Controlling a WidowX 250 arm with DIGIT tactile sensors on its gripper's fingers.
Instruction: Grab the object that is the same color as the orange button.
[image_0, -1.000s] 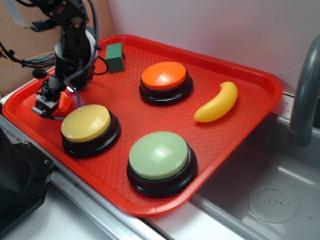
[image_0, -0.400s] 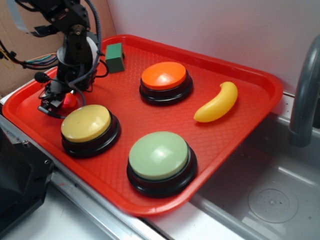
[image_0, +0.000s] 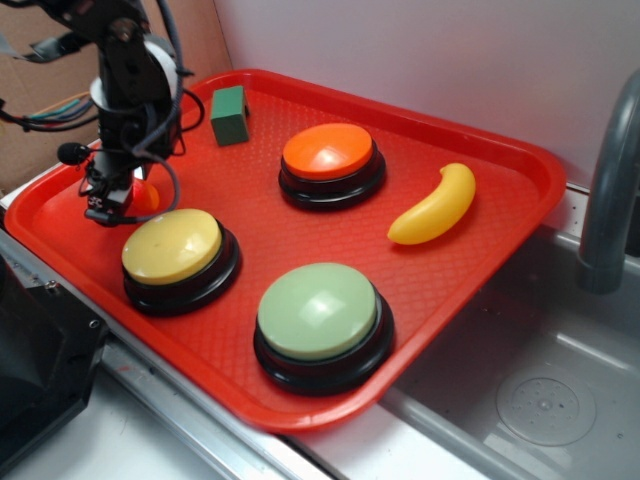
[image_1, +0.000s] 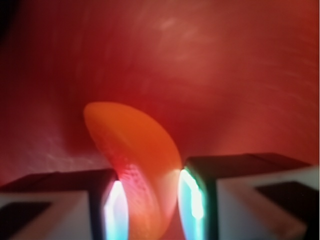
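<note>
Red, waffle-textured tray (image_0: 470, 250) fills most of the exterior view, sitting on a pale counter beside a grey sink basin (image_0: 545, 400) with a grey spout (image_0: 612, 170) at the right edge. Over the past second the gripper (image_0: 112, 205) has shifted a little, still slanted, at the tray's left edge, and the small orange crescent (image_1: 137, 160), which a second ago lay beside the fingers, now sits between them. In the wrist view the two pads (image_1: 192, 197) flank the crescent closely on either side, and it stands tilted in the gap. The fingers look drawn in on it, though blur makes it hard to say whether both pads actually touch or whether it has left the tray floor. From outside, only a sliver of orange shows beside the fingers near the left edge, just behind the yellow button (image_0: 172, 245).

My reading is that the right thing has been picked out: its colour matches the orange button (image_0: 328, 150) near the tray's far edge. The grasp seems made or nearly so, with lifting left.

Counted: three buttons (one orange, one yellow, one pale green button (image_0: 318, 310) toward the near edge), one yellow banana (image_0: 435, 205) toward the right edge, one green block (image_0: 229, 113) at the far-left corner, one orange crescent, one tray.
</note>
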